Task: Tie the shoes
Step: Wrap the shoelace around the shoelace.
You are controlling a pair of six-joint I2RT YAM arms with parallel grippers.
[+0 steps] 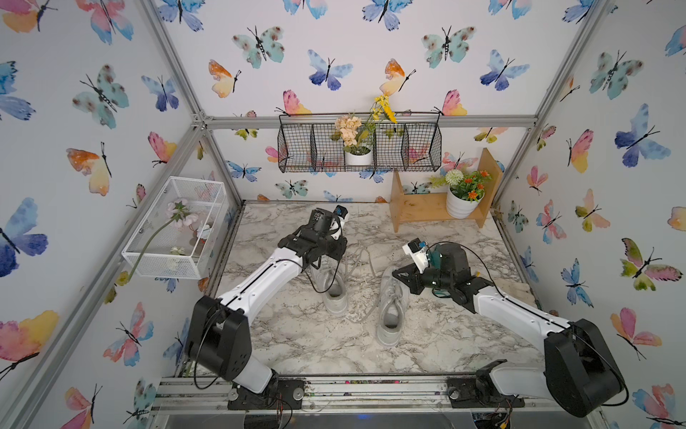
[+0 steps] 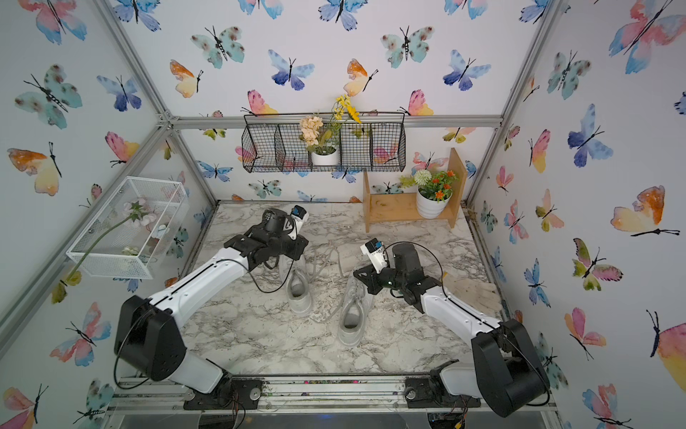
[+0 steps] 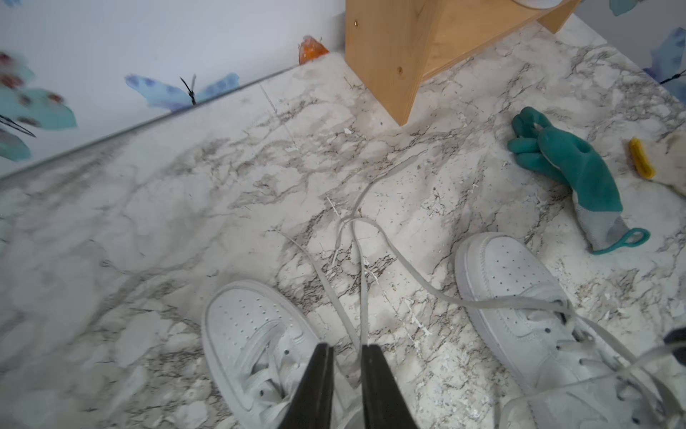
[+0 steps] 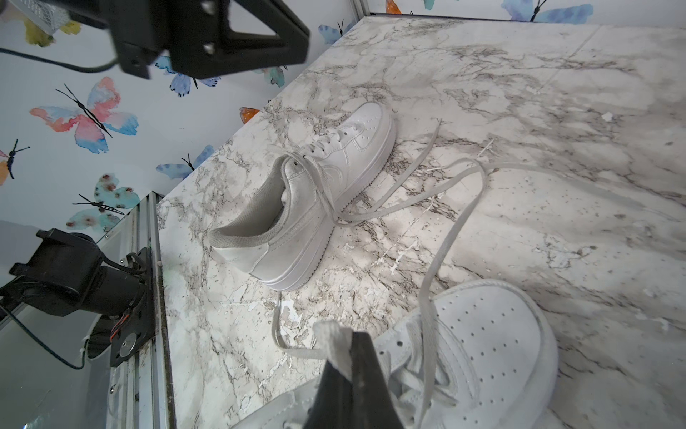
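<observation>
Left gripper [image 3: 348, 349]: jaws stood slightly apart above the left shoe [image 1: 336, 302]; a lace ran toward the gap, and I could not tell if it was gripped.
Right gripper [image 4: 343, 353]: jaws pressed together, pinching a folded bit of lace [image 4: 330, 334] just over the right shoe [image 1: 393, 293].
Shoes: both stood upright on the table [image 1: 445, 334], side by side, toes to the back wall, both untied.
Laces [image 3: 362, 230]: loose strands from both shoes crossed on the table between the toes.
Risk, slip: the flat lace might slide out of the shallow pinch under a pull.
Risk, mix-up: the crossed strands could lead to a grab on the wrong shoe's lace.
Risk, drag: a hard tug could shift or tip a shoe.
Materials: smooth white uppers with perforated toes, thick grooved soles, limp flat woven laces, and a glossy marble-patterned, flaking tabletop.
</observation>
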